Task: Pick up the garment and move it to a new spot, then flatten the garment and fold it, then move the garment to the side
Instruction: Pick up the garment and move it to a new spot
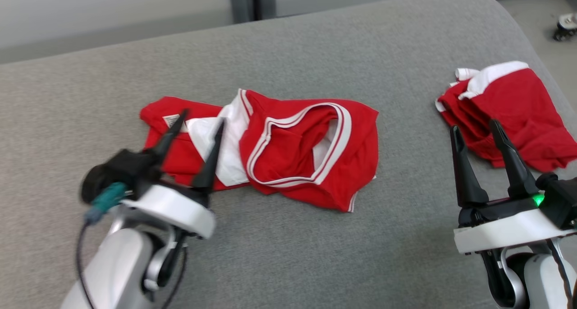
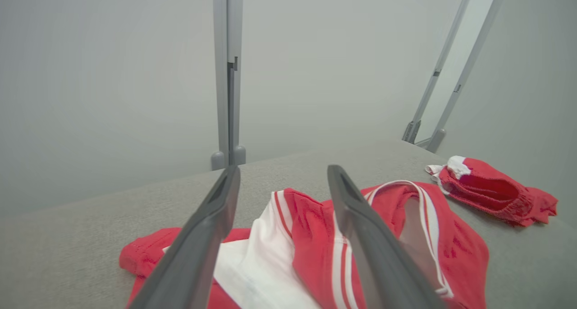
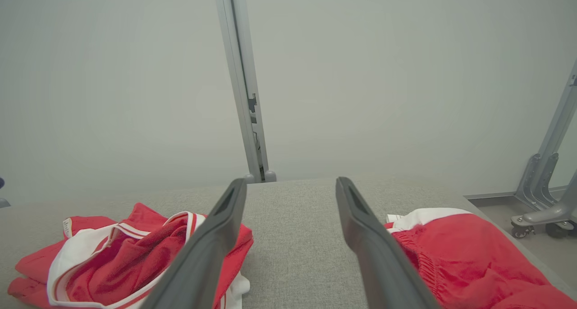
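A red garment with white trim and a white panel (image 1: 288, 153) lies crumpled in the middle of the grey padded surface (image 1: 288, 246); it also shows as the garment (image 2: 311, 246) and the garment (image 3: 121, 259). My left gripper (image 1: 202, 121) is open, its fingers spread over the garment's left end above the white panel, holding nothing; in its own wrist view the left gripper (image 2: 281, 173) points across the cloth. My right gripper (image 1: 473, 127) is open near the surface's right side, apart from that garment, and the right gripper (image 3: 292, 185) frames bare grey surface.
A second red piece with a white waistband (image 1: 509, 115) lies bunched at the far right, just beyond my right fingertips. The surface's rounded right edge drops to a floor with a caster (image 1: 565, 27). Grey wall panels and metal posts (image 2: 229, 74) stand behind.
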### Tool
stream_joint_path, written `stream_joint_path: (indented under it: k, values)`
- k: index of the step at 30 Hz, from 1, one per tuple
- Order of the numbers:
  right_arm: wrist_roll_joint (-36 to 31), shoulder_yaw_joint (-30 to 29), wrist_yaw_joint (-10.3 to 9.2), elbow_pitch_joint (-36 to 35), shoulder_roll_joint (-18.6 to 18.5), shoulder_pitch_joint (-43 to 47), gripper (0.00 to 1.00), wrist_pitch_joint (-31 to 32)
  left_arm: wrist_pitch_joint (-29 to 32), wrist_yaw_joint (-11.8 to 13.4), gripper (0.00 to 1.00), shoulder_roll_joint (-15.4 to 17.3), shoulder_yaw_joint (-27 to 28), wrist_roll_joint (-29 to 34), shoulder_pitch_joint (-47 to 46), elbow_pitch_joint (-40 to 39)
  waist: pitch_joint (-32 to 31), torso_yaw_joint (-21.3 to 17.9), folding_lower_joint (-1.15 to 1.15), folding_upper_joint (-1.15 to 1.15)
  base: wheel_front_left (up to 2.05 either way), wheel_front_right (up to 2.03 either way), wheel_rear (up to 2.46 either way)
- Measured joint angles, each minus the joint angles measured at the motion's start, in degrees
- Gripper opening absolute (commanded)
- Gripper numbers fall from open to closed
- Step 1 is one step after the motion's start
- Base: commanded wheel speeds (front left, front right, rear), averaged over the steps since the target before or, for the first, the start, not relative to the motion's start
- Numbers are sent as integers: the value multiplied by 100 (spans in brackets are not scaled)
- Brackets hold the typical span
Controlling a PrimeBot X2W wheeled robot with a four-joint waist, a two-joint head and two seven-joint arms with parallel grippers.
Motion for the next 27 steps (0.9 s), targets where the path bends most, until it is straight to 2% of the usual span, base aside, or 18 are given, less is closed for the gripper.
stream_joint_path:
  k: [5, 14, 21, 27]
  values:
    - [-88, -96, 0, -79, -2, 173, 100, 152, -264, 356, 100, 240, 670, -321, 481, -120, -238, 278, 0, 0, 0, 0, 0]
    - [-210, -199, 0, -248, -2, 412, 100, 392, -610, 705, 100, 592, 1546, -711, 1395, -376, -592, 679, 0, 0, 0, 0, 0]
    - [-221, -245, 0, -359, -3, 653, 100, 544, -740, 898, 100, 702, 1673, -604, 2078, -905, -829, 833, 0, 0, 0, 0, 0]
    - [-235, -303, 0, -382, -8, 847, 100, 654, -602, 1017, 100, 716, 1445, -455, 2409, -1228, -985, 824, 0, 0, 0, 0, 0]
